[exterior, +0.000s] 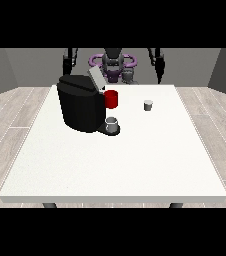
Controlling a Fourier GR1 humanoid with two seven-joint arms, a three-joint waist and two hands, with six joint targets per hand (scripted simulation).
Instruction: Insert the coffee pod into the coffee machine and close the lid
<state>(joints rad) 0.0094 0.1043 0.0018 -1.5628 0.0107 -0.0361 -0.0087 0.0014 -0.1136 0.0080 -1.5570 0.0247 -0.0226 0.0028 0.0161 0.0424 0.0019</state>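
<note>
The coffee pod [148, 105] is standing upright on the white desk [115, 165], toward the far edge and right of centre, well apart from everything else. The coffee machine [81, 104] is sitting near the far-left part of the desk, its lid [96, 79] tilting up and open. A red part [111, 99] is showing at the machine's right side beneath the lid, and a small grey cup [112, 123] is resting on the machine's base plate.

The robot [113, 64] is waiting behind the far edge. Both arms are hanging down beyond the desk, and both hands are appearing at the top of the view, but whether the hands are open or closed cannot be told. Nothing is being held over the desk.

The step in hand appears to be the first reach for the pod. Recommended procedure:

1. Reach with the arm at the view's right, since the pod is lying nearer that side.
2. Approach from above with the fingers spread, then close them on the pod's side wall, keeping the pod upright.
3. Lift clear of the desk before travelling toward the machine, passing above the grey cup.
4. Align the pod under the raised lid before lowering; avoid knocking the lid shut early.
</note>
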